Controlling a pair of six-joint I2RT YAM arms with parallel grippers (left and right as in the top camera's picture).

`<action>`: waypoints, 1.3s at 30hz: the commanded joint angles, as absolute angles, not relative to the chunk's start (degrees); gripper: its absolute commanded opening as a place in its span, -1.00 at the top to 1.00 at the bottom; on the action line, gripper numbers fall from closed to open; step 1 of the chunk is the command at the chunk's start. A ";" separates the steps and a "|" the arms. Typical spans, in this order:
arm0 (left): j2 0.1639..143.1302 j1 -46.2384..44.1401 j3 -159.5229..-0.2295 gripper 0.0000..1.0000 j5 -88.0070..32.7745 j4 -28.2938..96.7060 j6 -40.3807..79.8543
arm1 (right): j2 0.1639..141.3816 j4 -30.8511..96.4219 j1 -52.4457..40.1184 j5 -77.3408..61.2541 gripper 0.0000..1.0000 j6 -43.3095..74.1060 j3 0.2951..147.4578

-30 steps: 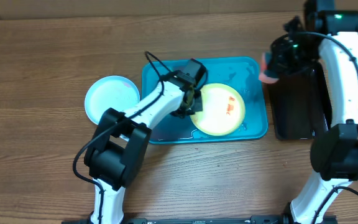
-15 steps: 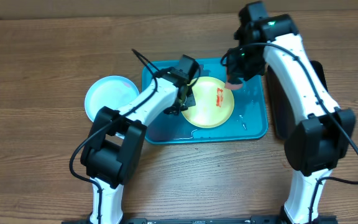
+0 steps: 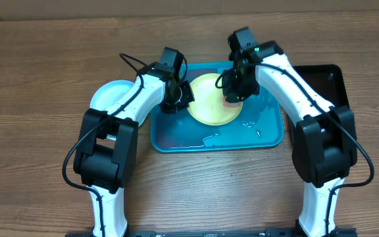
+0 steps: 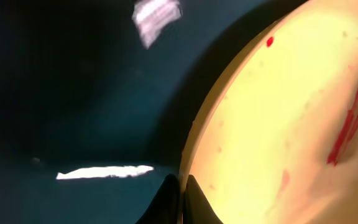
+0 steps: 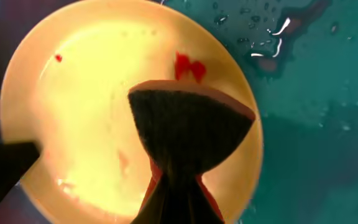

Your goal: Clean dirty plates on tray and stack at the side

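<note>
Scrub step: left gripper (image 3: 180,99) pinches yellow plate (image 3: 209,112) rim, right gripper (image 3: 234,92) clamps sponge (image 5: 191,124) over it. Next, likely: sponge down on red smear (image 5: 189,67), wipe.

Both arms reach forward, angled inward. The left gripper (image 4: 180,191) pinches the rim of the yellow plate (image 3: 209,108); the right gripper (image 5: 176,186) clamps a sponge (image 5: 191,121).

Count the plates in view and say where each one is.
2. A yellow plate lies on the teal tray. A light blue plate sits on the table left of the tray, partly under the left arm. Another may be hidden under it.
</note>
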State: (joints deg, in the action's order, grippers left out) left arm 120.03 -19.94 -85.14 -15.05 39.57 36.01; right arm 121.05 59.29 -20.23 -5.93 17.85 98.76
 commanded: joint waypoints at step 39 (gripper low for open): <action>119.98 -21.78 -85.45 0.92 -15.05 42.04 33.30 | 127.07 55.13 -24.62 -14.61 0.93 18.31 96.40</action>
